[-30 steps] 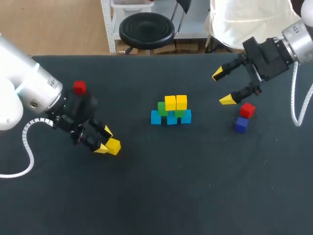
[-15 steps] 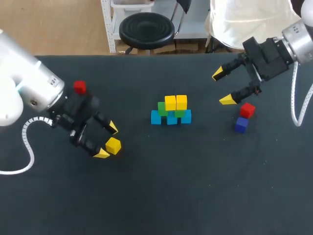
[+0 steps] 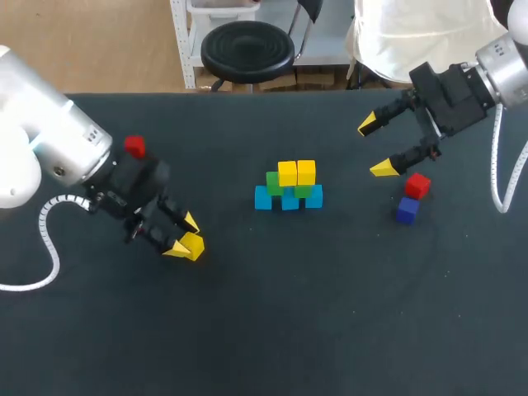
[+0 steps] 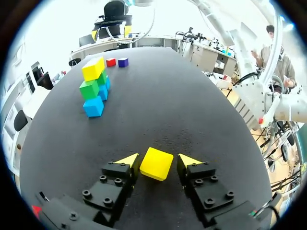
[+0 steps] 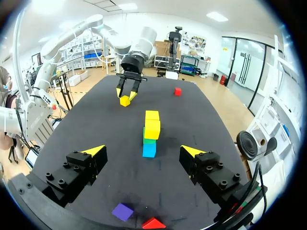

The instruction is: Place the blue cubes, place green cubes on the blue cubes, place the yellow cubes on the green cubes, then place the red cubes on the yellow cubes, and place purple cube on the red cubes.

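Note:
In the middle of the table stands a stack: blue cubes (image 3: 289,200) at the base, green cubes (image 3: 274,183) on them, two yellow cubes (image 3: 296,172) on top. My left gripper (image 3: 182,235) is low at the left, closing on a loose yellow cube (image 4: 156,163) that rests on the table. In the left wrist view both yellow tips stand just off its sides. A red cube (image 3: 134,147) lies behind that arm. My right gripper (image 3: 375,147) hangs open and empty at the far right, above another red cube (image 3: 417,185) and a purple cube (image 3: 407,210).
The table (image 3: 330,313) is a black mat. The stack (image 5: 151,132) lies ahead of my right gripper (image 5: 143,151), with my left arm (image 5: 129,64) beyond it. The purple cube (image 5: 123,211) and red cube (image 5: 153,223) sit under the right gripper.
My left gripper spread wide around the yellow cube half a second ago, and is now closing on it again. The cube stayed on the table. The right arm has not moved.

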`<state>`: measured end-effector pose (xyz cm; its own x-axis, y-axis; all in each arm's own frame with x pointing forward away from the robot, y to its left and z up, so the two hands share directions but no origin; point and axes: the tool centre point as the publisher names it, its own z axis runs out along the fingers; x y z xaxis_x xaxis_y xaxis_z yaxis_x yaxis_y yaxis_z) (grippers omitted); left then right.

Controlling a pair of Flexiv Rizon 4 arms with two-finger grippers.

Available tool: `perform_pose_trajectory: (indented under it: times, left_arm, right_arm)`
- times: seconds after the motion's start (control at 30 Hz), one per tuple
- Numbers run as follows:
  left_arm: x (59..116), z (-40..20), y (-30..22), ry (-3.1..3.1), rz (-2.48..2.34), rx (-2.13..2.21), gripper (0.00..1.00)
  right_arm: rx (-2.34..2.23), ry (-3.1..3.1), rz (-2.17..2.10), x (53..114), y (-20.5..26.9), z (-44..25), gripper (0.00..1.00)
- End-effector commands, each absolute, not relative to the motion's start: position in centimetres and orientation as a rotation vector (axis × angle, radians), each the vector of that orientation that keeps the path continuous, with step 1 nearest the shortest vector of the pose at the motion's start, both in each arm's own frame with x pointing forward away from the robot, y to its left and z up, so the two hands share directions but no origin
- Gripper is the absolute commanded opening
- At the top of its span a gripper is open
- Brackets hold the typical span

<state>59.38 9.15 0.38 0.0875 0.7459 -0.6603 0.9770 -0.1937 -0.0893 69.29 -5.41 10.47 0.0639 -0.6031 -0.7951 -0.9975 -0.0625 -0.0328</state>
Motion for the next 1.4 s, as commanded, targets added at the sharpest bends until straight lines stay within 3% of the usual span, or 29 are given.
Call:
perform_pose_trajectory:
  times: [0.03, 0.1, 0.13, 0.2, 0.23, 1.4]
  left_arm:
    - [59.4, 0.4, 9.3, 1.679, -0.854, 2.002, 0.44]
    - [59.4, 0.4, 9.3, 1.675, -0.856, 2.002, 0.40]
    - [59.3, 0.5, 9.4, 1.670, -0.860, 1.999, 0.33]
    - [59.2, 0.6, 9.4, 1.665, -0.862, 1.994, 0.04]
    - [59.2, 0.6, 9.4, 1.665, -0.859, 1.987, 0.00]
    - [62.9, 9.8, 5.5, 1.671, -0.649, 1.759, 0.00]
  right_arm:
    - [-1.734, 1.601, 0.827, 69.3, -5.4, 10.4, 1.00]
    - [-1.734, 1.601, 0.827, 69.3, -5.4, 10.4, 1.00]
    - [-1.734, 1.601, 0.827, 69.3, -5.4, 10.4, 1.00]
    - [-1.734, 1.601, 0.827, 69.3, -5.4, 10.4, 1.00]
    - [-1.734, 1.601, 0.827, 69.3, -5.4, 10.4, 1.00]
    - [-1.734, 1.601, 0.827, 69.3, -5.4, 10.4, 1.00]
